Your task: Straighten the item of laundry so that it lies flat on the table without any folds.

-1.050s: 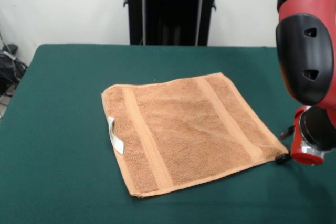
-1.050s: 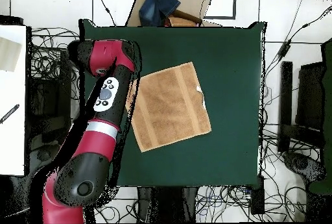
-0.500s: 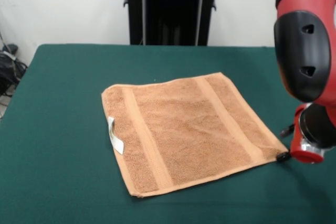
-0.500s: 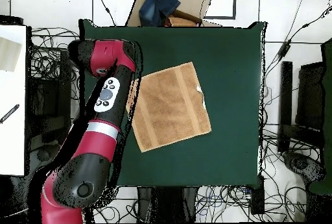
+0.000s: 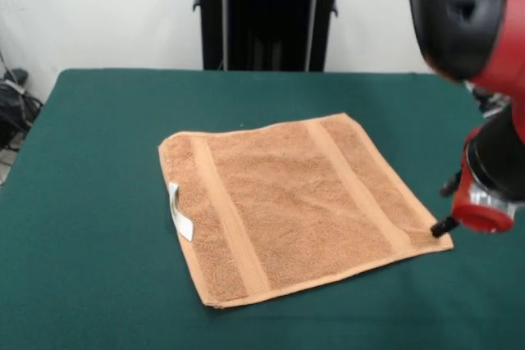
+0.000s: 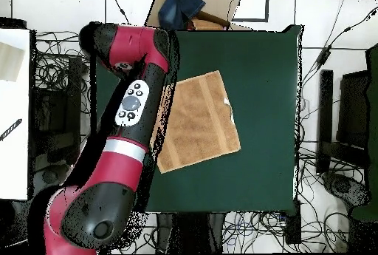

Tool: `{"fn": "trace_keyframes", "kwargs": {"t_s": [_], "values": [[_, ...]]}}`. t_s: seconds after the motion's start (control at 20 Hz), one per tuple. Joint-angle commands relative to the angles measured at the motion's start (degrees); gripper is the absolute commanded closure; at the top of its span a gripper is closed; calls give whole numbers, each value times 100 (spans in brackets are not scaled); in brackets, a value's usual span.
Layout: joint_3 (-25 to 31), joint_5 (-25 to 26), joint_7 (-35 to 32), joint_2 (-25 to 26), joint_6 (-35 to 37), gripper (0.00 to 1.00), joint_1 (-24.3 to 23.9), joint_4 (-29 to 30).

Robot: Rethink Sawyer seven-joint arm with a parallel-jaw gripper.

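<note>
Towel (image 5: 293,206) lies flat, unmoved on the counter (image 5: 90,161); the arm (image 6: 131,111) has risen; the gripper is open and empty.

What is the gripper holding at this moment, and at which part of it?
Nothing. The gripper shows only a dark tip at the corner of the towel, which lies flat on the table; it is open and does not pinch that corner.
</note>
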State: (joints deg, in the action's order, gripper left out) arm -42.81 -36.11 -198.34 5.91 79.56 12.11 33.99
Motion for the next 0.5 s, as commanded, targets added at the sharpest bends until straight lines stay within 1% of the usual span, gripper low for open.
{"fn": "trace_keyframes", "kwargs": {"t_s": [0.05,0.2,0.35,0.45,0.5], "values": [[307,346,464,-683,888,0,-373,173],[343,519,769,-895,1087,0,-490,242],[330,830,1269,-1208,1321,0,-630,385],[378,1070,1638,-1407,1316,0,-730,588],[438,1223,1830,-1534,1176,0,-771,804]]}}
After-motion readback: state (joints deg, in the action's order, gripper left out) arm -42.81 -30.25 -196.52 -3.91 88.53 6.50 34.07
